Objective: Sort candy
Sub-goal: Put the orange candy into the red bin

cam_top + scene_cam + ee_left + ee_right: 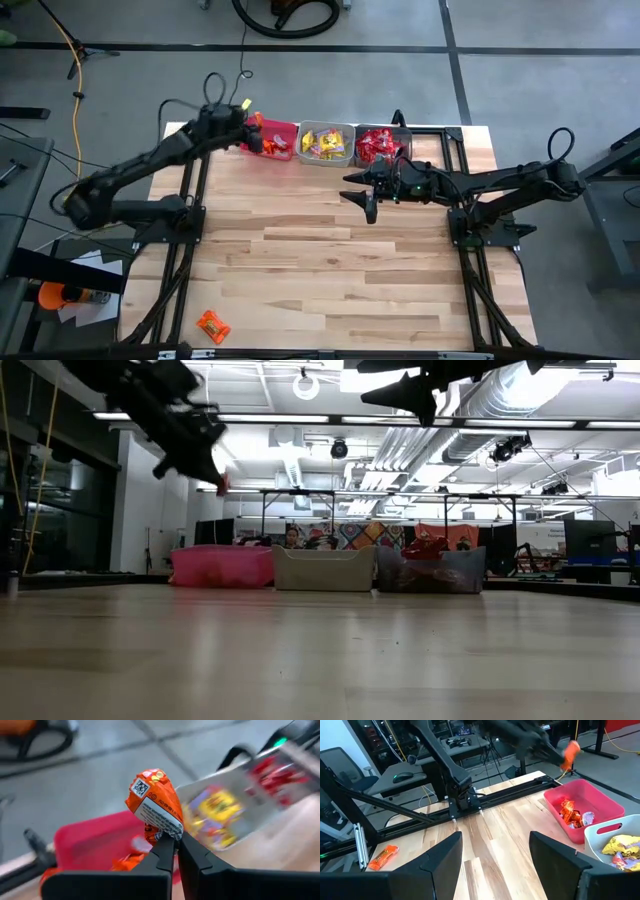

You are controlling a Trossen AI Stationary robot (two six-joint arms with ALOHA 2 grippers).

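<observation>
My left gripper [248, 128] hangs over the red bin [275, 140] at the table's far edge, shut on an orange candy packet [152, 805]; the right wrist view shows that packet [570, 752] above the bin. More orange candy [570, 815] lies inside the red bin. Yellow candy fills the clear grey bin [327, 143] and red candy the dark bin [383, 143]. One orange candy [212, 325] lies flat near the table's front left corner. My right gripper [365, 197] hovers open near the dark bin, with nothing between its fingers. My left gripper pinches the packet's crimped end [169, 833] between its two fingertips [165, 847]. The fingers slant down toward the far edge, coming from the table's left. The rest of the packet sticks out beyond the tips, lifted clear above the red bin.
The three bins stand side by side along the far edge. The wooden table [330, 270] stretches mostly bare between the two arm frames. Cables and equipment lie on the floor beyond the far edge.
</observation>
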